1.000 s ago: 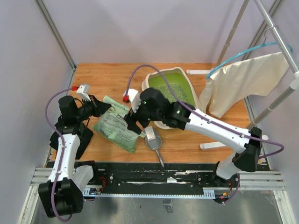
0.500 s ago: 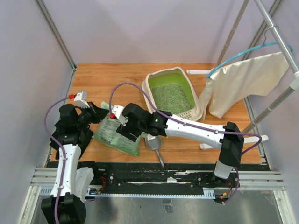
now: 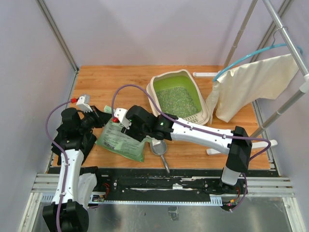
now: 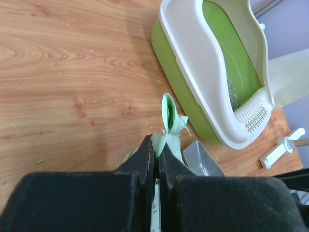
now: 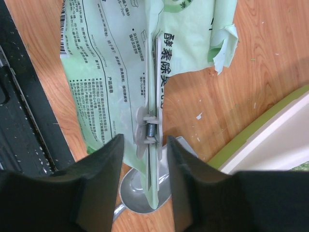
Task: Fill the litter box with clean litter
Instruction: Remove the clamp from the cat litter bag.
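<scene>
Your right claw [image 5: 144, 145] stands part open astride the white clip [image 5: 147, 128] that runs along the printed bag [image 3: 120, 137]. One finger sits on each side with a thin gap to the clip, so nothing is gripped there. Your left claw [image 4: 155, 145] is clenched on the bag's twisted green corner.

The litter box [image 3: 199, 119] stands upright, and the clean litter [image 3: 176, 100] lies across its green floor. The bag is held up above the tabletop [image 3: 111, 79], to the near left of the litter box and apart from it.

A second ago your right arm hung over the litter box's near-left corner and hid it. That arm has since swung left over the bag, and most of the rim shows. Over the last half second the arm has barely moved. The bag and the litter box have not shifted.

The metal scoop [image 3: 158, 146] lies just in front of the litter box, and its handle runs out past the tabletop's near edge. The cream cloth [image 3: 251, 84] hangs close against the litter box's right side. Bare wood lies open behind and to the far left of the litter box.
</scene>
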You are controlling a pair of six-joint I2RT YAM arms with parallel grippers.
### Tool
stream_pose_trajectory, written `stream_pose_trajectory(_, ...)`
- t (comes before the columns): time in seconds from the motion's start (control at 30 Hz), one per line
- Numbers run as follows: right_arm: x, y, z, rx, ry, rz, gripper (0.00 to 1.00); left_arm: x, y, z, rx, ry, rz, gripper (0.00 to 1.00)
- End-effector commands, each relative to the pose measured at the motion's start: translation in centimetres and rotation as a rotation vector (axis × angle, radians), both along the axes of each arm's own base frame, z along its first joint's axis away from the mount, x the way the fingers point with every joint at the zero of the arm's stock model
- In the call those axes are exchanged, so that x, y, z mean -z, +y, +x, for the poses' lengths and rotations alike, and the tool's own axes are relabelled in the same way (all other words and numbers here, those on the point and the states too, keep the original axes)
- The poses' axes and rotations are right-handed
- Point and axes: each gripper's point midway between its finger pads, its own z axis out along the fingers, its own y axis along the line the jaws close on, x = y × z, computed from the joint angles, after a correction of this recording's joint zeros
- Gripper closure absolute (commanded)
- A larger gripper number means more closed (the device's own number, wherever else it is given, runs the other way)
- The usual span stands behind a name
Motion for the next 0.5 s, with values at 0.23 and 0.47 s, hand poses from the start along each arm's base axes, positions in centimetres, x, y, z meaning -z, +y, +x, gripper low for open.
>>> stream_pose_trajectory(0.23, 0.7, 1.3, 0.5, -0.025, -0.039, -0.041, 0.54, -4.4, -0.8, 0.0, 0.044, -0.135, -0.005, 1.00)
stream_pose_trajectory(0.47, -0.3, 1.3, 0.5, -0.019, -0.064, -0.033, 0.90, -4.3, -0.6, -0.1, 0.038, -0.131, 0.003, 1.00)
